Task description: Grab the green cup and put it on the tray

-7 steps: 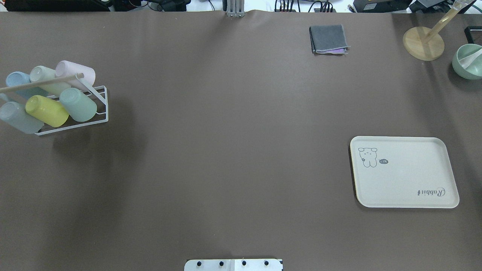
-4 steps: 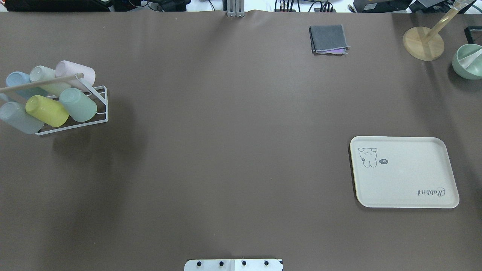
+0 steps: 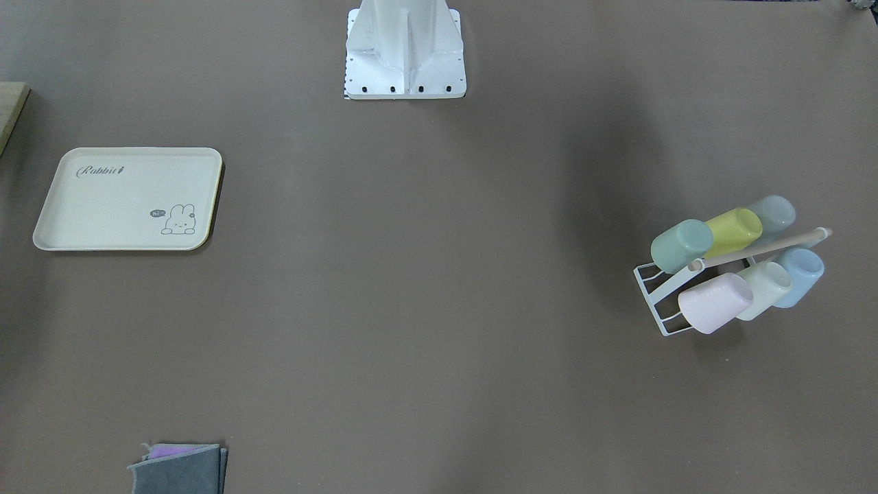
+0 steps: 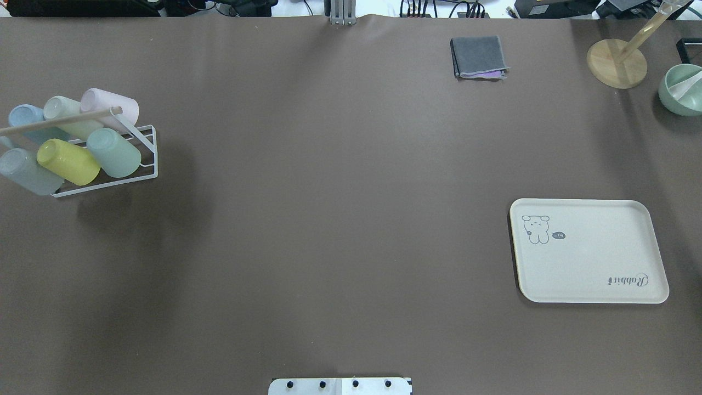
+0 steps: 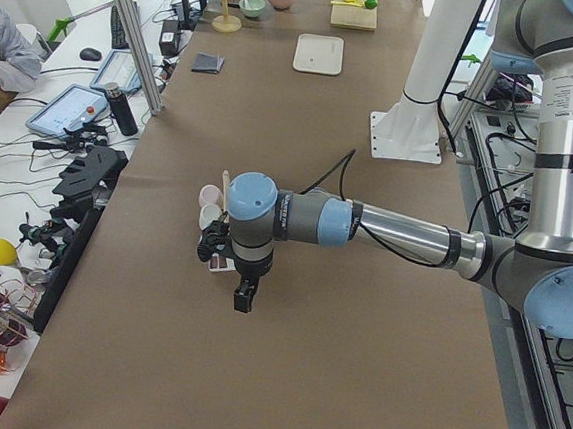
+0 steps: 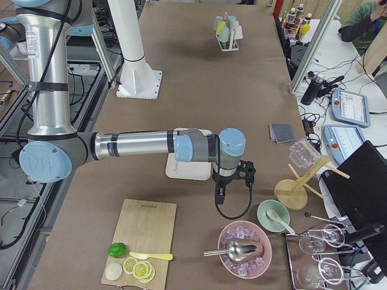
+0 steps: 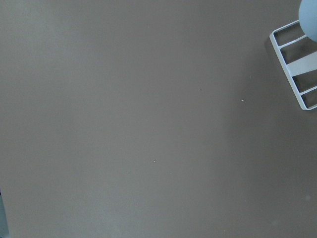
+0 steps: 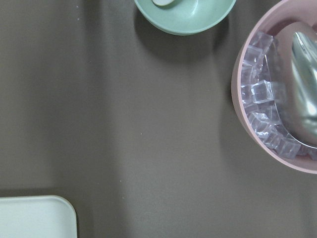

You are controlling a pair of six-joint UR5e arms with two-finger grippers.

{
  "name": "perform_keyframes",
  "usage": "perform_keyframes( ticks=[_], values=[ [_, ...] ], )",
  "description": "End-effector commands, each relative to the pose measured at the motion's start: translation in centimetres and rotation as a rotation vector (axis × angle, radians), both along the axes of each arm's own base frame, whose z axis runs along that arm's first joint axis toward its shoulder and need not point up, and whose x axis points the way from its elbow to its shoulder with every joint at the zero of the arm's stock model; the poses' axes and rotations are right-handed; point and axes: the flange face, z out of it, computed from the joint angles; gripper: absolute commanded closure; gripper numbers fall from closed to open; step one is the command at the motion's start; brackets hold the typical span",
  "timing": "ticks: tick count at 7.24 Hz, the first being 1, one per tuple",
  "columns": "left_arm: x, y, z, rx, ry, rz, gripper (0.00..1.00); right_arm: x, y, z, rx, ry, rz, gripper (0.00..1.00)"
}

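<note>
Comparing overhead views shows no movement: the green cup (image 4: 113,152) stays in the rack (image 4: 136,136), the tray (image 4: 592,258) well apart. Pickup pending; jaws' state cannot be told.

Place: robotics lab, staged w/ kitchen props.
Rig: left arm (image 5: 396,229) & right arm (image 6: 133,144), industrial type, mounted beside brown-covered surface (image 4: 351,219).
Frame: alu. posts (image 5: 131,35) along edge.
Side desk: tablet (image 5: 75,108), mouse (image 5: 91,54), loose cables, seated person (image 5: 0,49).
Props: tray (image 4: 592,258), cup rack (image 4: 156,159), ice bowl (image 8: 236,91), cutting board (image 6: 145,223).
</note>
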Motion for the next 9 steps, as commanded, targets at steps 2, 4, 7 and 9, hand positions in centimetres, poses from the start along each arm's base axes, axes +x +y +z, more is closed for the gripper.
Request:
perform_keyframes(
  ticks=[2,4,7,9],
  values=[
    [1.6,-0.5,-0.8,-0.013,0.060,-0.036,0.01,0.2,-0.1,0.2,-0.002,0.007,0.003,0.00],
    [2.3,-0.5,-0.2,-0.031,0.047,-0.021,0.01,0.2,0.0,0.3,-0.007,0.001,0.005,0.00],
    [4.7,-2.1,-0.5,0.005,-0.097,0.039,0.01,0.5,0.2,0.1,-0.003,-0.008,0.012,0.00],
    [4.8,-2.3,-0.6,0.009,-0.105,0.042,0.01,0.5,0.5,0.8,-0.016,-0.002,0.013,0.00]
  ],
)
